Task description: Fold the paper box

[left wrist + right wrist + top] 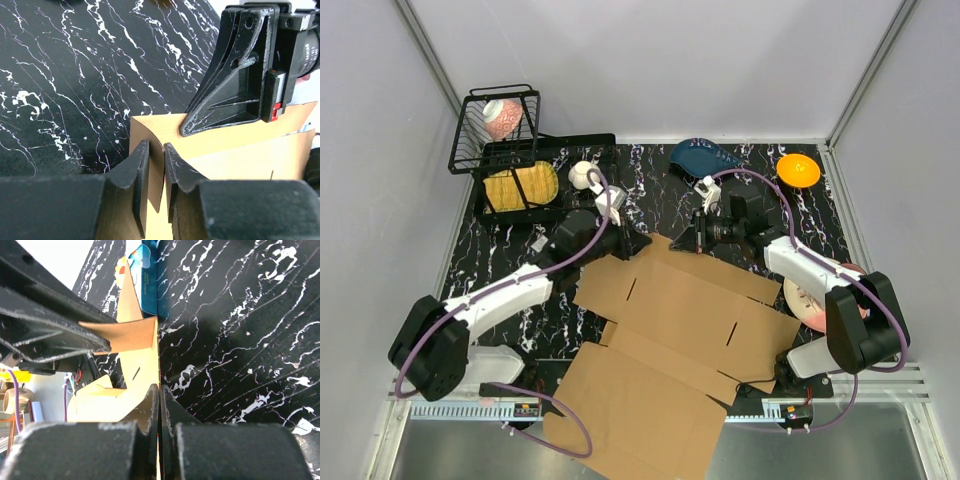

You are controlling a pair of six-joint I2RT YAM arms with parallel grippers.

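Observation:
The paper box point(680, 310) is a large flat sheet of brown cardboard with slits. It lies from the table's middle out over the near edge. My left gripper point(626, 240) is closed on a small flap at the sheet's far left corner. In the left wrist view the flap point(150, 135) stands on edge between the fingers point(137, 172) of my left gripper point(156, 167). My right gripper point(692, 240) is shut on the far edge just to the right. In the right wrist view my right gripper point(160, 407) pinches the thin cardboard edge point(137, 365). The two grippers almost touch.
A black wire basket point(470, 140) with a bowl stands at the back left. Beside it are a yellow item point(520, 186) and a white ball point(582, 175). A blue bag point(705, 157) and an orange bowl point(798, 170) lie at the back right. A plate point(808, 303) sits under the right arm.

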